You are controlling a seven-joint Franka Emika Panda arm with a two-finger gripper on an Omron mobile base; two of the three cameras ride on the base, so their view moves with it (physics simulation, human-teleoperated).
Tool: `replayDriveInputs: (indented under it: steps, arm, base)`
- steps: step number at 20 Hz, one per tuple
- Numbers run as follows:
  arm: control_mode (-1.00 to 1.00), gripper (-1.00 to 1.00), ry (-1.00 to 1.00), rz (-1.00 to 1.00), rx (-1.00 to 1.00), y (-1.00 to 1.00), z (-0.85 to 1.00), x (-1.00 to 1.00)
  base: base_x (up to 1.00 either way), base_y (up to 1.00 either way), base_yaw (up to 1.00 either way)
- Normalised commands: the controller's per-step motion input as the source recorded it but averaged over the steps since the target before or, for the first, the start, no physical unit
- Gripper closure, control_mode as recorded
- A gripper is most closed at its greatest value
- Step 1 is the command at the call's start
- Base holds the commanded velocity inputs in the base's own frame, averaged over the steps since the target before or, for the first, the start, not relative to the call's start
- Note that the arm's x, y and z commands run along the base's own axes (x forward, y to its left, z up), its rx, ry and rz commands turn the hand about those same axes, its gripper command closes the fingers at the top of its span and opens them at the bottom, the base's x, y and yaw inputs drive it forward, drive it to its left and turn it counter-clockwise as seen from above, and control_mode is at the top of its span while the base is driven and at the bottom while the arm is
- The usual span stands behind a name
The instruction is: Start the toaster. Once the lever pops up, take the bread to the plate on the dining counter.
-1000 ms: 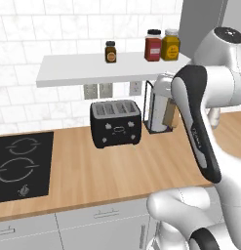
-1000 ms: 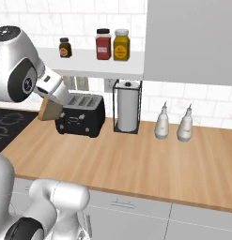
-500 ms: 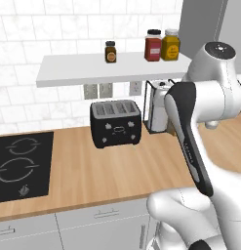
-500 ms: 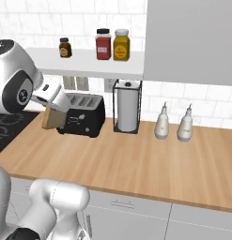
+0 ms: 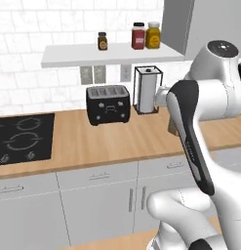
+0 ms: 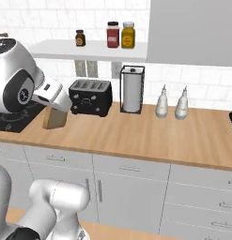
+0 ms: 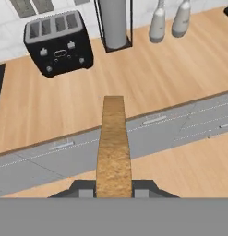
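Note:
The black four-slot toaster (image 5: 108, 104) (image 6: 90, 96) (image 7: 58, 44) stands on the wood worktop against the tiled wall, and its slots look empty. My gripper (image 6: 58, 106) (image 7: 114, 189) is shut on the bread (image 6: 54, 118) (image 7: 114, 143), a tan slice seen edge-on in the hand view. It hangs upright over the worktop's front, left of the toaster in the right base view. In the left base view a tan bit of bread (image 5: 171, 127) peeks out behind my forearm. The plate and the dining counter are out of view.
A wire paper-towel holder (image 5: 147, 89) (image 6: 132, 89) stands right of the toaster, with two white bottles (image 6: 162, 101) (image 6: 182, 103) beyond it. A black cooktop (image 5: 22, 136) lies at the left. Jars (image 5: 145, 35) sit on the shelf above. White cabinet fronts (image 6: 131, 187) run below the worktop.
The whole picture has shifted: the base has backed away from the worktop, so the cabinet fronts now show. The gripper still holds the bread, now lower and nearer the front edge.

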Motion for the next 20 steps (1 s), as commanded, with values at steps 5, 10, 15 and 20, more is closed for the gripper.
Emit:
replayDriveInputs:
  steps: [5, 10, 15, 20]
  arm:
    - [1.00, 1.00, 0.00, 0.00, 0.00, 0.00, 0.00, 0.00]
    - [1.00, 1.00, 0.00, 0.00, 0.00, 0.00, 0.00, 0.00]
    - [1.00, 1.00, 0.00, 0.00, 0.00, 0.00, 0.00, 0.00]
    - [1.00, 1.00, 0.00, 0.00, 0.00, 0.00, 0.00, 0.00]
  base:
    - [0.06, 0.00, -0.67]
    - [0.02, 0.00, -0.86]
    - [0.00, -0.09, -0.85]
    - [0.00, -0.12, -0.84]
